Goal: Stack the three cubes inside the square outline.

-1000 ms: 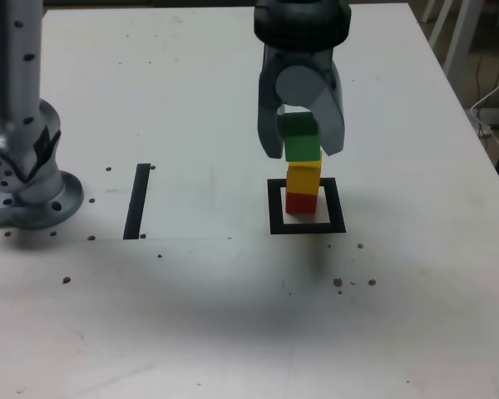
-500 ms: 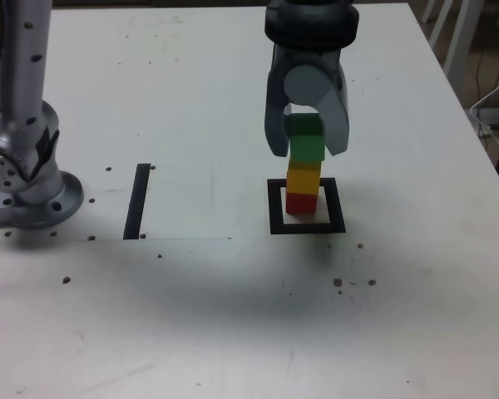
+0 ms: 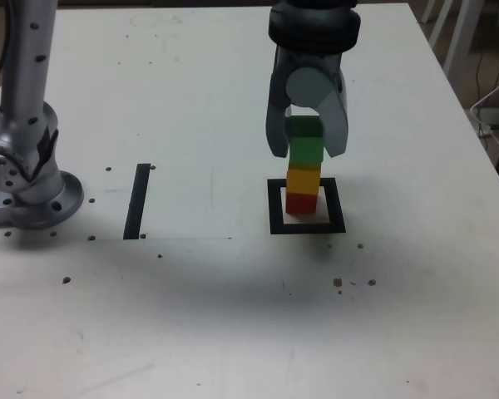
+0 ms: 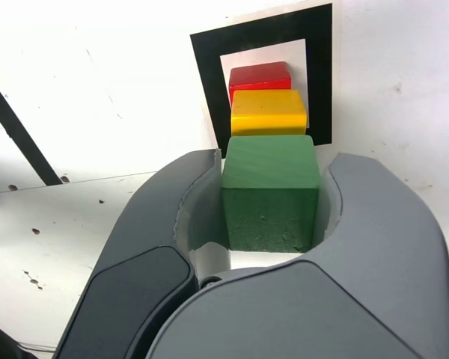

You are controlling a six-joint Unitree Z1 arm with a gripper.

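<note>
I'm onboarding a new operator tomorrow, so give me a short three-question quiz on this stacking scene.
1. True or false: the red cube lies outside the square outline.
2. Which cube sits between the fingers of the gripper? A red, B yellow, C green.
3. Fill in: the yellow cube rests directly on the ___ cube.

Key:
1. False; it is inside the outline.
2. C, the green cube, atop the yellow one.
3. Red.
</note>
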